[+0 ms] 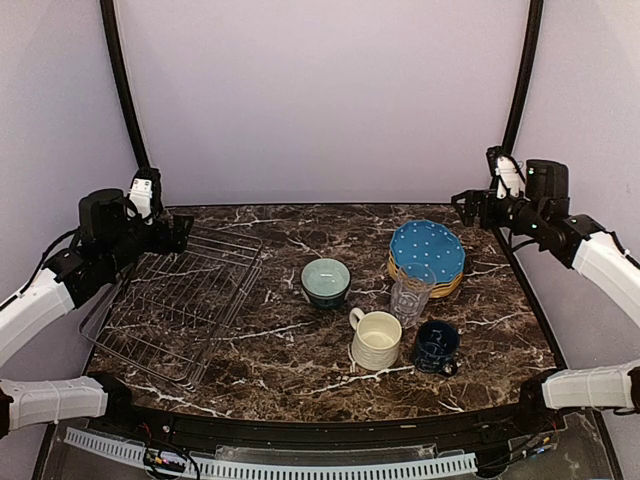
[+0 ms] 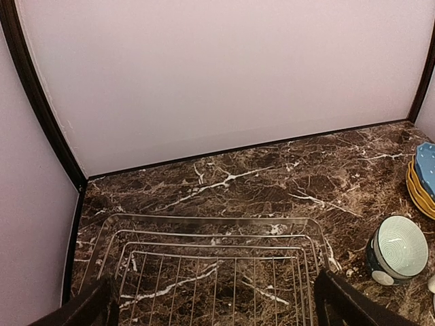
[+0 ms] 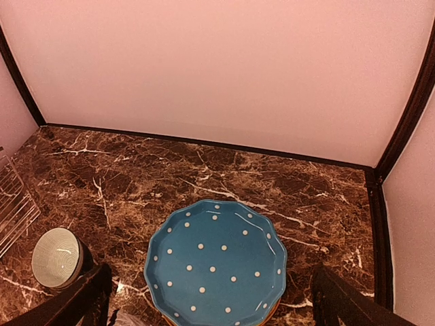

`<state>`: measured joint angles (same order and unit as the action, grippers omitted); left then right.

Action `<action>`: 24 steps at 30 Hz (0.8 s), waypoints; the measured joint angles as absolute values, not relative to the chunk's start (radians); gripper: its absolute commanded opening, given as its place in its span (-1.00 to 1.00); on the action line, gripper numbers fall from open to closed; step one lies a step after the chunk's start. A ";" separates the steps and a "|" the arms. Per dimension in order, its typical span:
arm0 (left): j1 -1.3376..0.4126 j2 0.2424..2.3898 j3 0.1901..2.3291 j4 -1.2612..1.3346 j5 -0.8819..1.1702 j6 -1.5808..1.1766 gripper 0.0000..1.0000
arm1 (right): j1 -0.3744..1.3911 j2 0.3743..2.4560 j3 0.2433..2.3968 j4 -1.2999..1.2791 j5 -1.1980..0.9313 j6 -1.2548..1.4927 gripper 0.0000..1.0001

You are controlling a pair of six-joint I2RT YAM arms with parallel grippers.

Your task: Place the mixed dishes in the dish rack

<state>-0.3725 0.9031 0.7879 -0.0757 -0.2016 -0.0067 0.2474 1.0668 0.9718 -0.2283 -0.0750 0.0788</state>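
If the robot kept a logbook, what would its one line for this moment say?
stage: nothing loaded yet | left hand: open, raised over dish rack | right hand: open, raised by blue dotted plate

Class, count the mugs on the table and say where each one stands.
2. The cream mug stands near the front middle; the dark blue mug sits just right of it, before the glass. None seems hidden.

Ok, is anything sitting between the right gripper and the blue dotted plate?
Nothing visible. The right gripper hangs open, above and beyond the blue dotted plate, which tops the stack uncovered. The glass stands at the stack's near side, off that path.
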 measured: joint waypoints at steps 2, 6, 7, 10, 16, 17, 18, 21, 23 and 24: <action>-0.371 0.903 0.784 -0.074 -0.200 -0.007 0.98 | 0.247 1.070 0.972 -0.224 -0.079 0.077 0.97; -0.369 0.905 0.771 -0.074 -0.200 -0.006 0.98 | 0.247 1.075 0.972 -0.224 -0.084 0.075 0.97; -0.369 0.905 0.768 -0.074 -0.200 -0.006 0.98 | 0.246 1.079 0.972 -0.224 -0.086 0.075 0.97; -0.369 0.908 0.766 -0.074 -0.199 -0.006 0.98 | 0.245 1.089 0.972 -0.224 -0.087 0.074 0.97; -0.369 0.933 0.773 -0.094 -0.183 -0.001 0.98 | 0.243 1.098 0.980 -0.234 -0.085 0.072 0.97; -0.369 0.945 0.783 -0.116 -0.174 0.004 0.98 | 0.243 1.100 0.984 -0.238 -0.085 0.072 0.97; -0.369 0.958 0.796 -0.134 -0.164 0.012 0.98 | 0.243 1.102 0.991 -0.242 -0.082 0.072 0.97; -0.371 1.004 0.841 -0.194 -0.141 0.035 0.98 | 0.242 1.113 1.007 -0.247 -0.078 0.075 0.97; -0.381 1.039 0.873 -0.234 -0.129 0.051 0.98 | 0.242 1.118 1.008 -0.249 -0.078 0.080 0.97; -0.386 1.056 0.888 -0.252 -0.123 0.059 0.98 | 0.242 1.120 1.008 -0.250 -0.078 0.084 0.97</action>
